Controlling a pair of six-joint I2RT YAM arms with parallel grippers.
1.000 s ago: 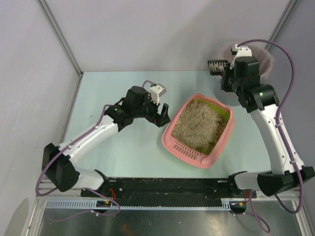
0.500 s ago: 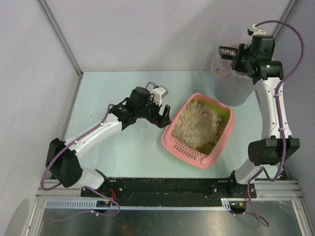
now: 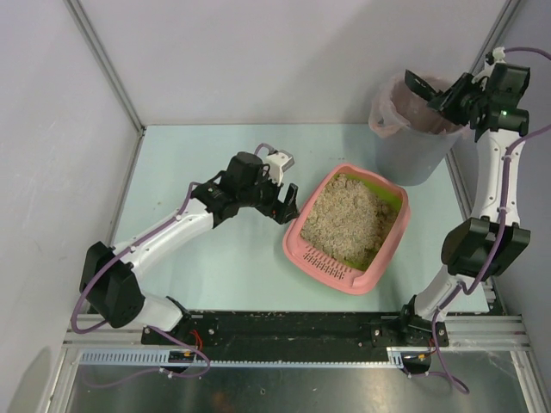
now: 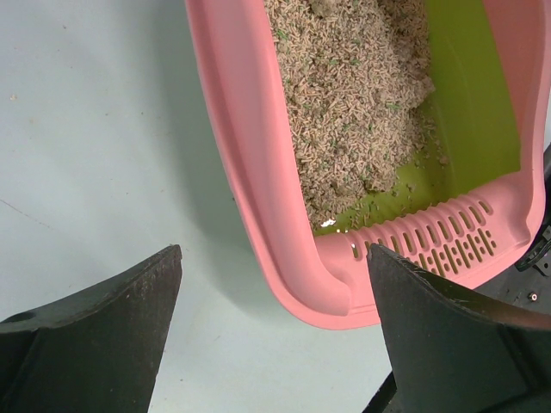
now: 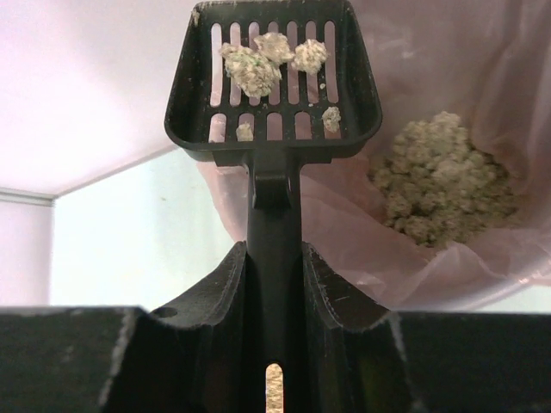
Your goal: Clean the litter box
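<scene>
Clamped in the right gripper [image 5: 274, 258], far right over a grey round bag-lined bucket [image 3: 411, 159]: black slotted plastic scoop [image 5: 274, 77] bearing lumpy clumps [image 5: 251, 70]. Splayed wide, left gripper [image 3: 285, 203], just left of the shallow pink plastic litter box [image 3: 300, 248], mid-table.

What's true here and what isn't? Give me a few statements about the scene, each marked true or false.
1. The scoop in the right fingers carries clumps. True.
2. The scoop hangs over the litter box. False: it is over the bucket.
3. The left fingers are shut. False: they are open, beside the litter box's rim.
4. The bucket has clumps inside. True.
</scene>
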